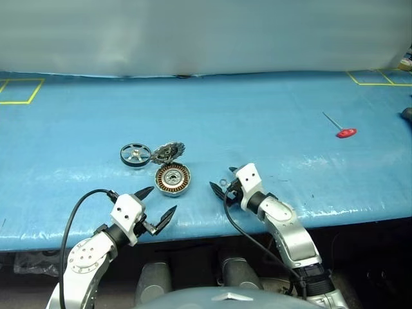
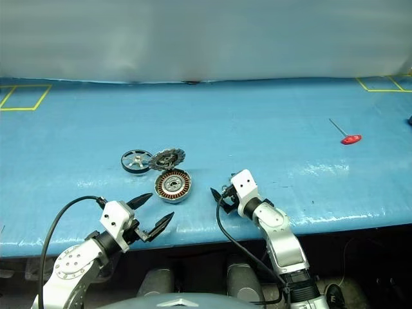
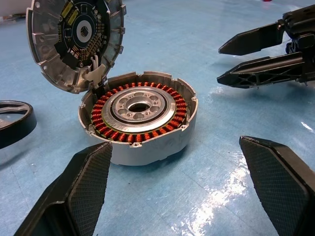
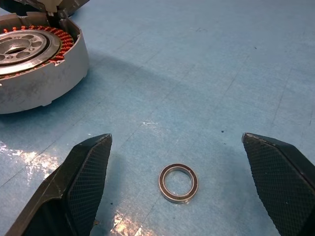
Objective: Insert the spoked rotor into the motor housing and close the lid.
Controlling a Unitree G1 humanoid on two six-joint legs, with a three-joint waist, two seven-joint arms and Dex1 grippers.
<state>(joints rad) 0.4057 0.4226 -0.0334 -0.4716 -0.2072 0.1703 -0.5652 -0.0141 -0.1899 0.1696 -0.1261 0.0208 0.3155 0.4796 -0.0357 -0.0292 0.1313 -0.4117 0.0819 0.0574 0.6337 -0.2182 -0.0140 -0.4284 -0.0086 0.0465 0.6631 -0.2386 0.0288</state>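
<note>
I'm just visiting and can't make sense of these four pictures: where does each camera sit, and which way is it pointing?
Left eye: on the head, looking forward and down over the blue table; both arms show, left gripper and right gripper open.
Right eye: beside it, the same scene.
Left wrist: on the left arm, looking along its fingers at the housing, open lid and rotor.
Right wrist: on the right arm, looking along its fingers at a small ring.
Shared: both wrist views show the housing; the left one also shows the right gripper.

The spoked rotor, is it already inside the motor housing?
No, the spoked rotor lies on the blue table beside the open motor housing, whose copper coils are uncovered.
</note>
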